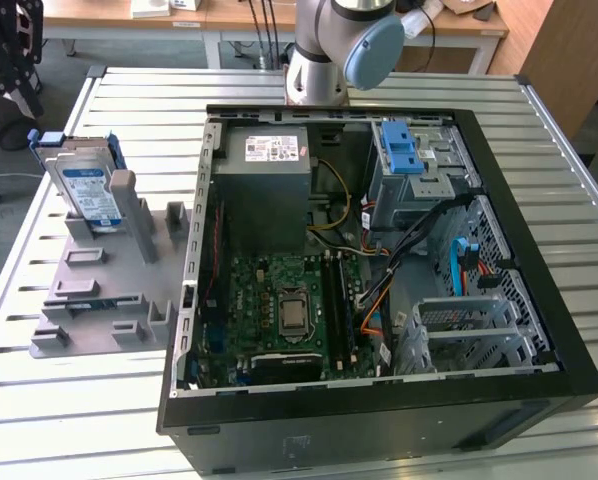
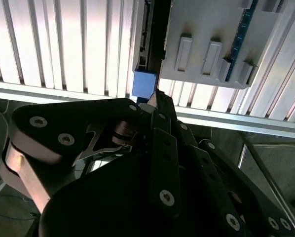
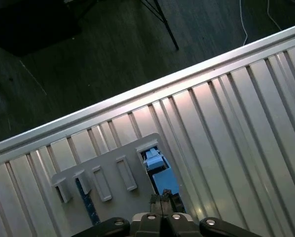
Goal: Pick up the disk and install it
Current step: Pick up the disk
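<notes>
The disk (image 1: 87, 187) stands on edge in a grey holder (image 1: 99, 290) at the exterior view's left, beside the open computer case (image 1: 379, 260). It is silver with a white-and-blue label and blue side rails. In the second wrist view the disk (image 2: 150, 39) appears edge-on, its blue rail end just past my gripper (image 2: 157, 98). The first wrist view shows the disk (image 3: 155, 162) in the holder (image 3: 113, 182), right at my fingertips (image 3: 163, 200). The fingers sit together with nothing between them.
Inside the case are a grey power-supply box (image 1: 264, 190), a motherboard (image 1: 279, 310), a blue latch on a metal cage (image 1: 409, 155) and an empty drive cage (image 1: 469, 330). The slatted metal table (image 1: 129, 100) ends near the holder, with dark floor (image 3: 88, 49) beyond its edge.
</notes>
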Motion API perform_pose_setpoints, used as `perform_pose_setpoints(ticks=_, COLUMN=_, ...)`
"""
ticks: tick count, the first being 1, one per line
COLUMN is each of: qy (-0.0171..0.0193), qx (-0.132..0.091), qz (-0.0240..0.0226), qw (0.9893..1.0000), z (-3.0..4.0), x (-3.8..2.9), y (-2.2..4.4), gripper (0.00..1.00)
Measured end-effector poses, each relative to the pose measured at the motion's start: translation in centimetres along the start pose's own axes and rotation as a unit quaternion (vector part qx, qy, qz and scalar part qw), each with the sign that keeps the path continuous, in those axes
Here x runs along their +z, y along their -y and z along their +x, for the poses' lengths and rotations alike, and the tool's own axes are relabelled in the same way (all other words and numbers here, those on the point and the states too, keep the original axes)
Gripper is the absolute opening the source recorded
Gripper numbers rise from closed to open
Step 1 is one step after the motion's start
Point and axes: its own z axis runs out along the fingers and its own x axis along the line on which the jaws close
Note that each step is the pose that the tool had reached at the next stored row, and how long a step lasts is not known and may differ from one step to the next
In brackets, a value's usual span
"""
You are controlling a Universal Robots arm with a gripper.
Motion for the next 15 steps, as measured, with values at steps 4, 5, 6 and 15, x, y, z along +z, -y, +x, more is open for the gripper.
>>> perform_pose_setpoints(ticks=4, qy=0.0001, qx=-0.007, qz=0.0011, qw=1.0000, z=0.00, x=0.20, y=-0.01, gripper=0.11)
perform_pose_setpoints(ticks=5, qy=0.0000, qx=-0.007, qz=0.0013, qw=1.0000, z=-0.02, x=0.25, y=-0.02, gripper=0.11)
perform_pose_setpoints(ticks=6, qy=-0.0001, qx=-0.008, qz=0.0013, qw=1.0000, z=-0.02, x=0.29, y=-0.01, gripper=0.11)
perform_pose_setpoints(ticks=15, qy=-0.0061, qx=-0.075, qz=0.0013, qw=0.9971, z=-0.05, x=0.67, y=-0.03, gripper=0.11)
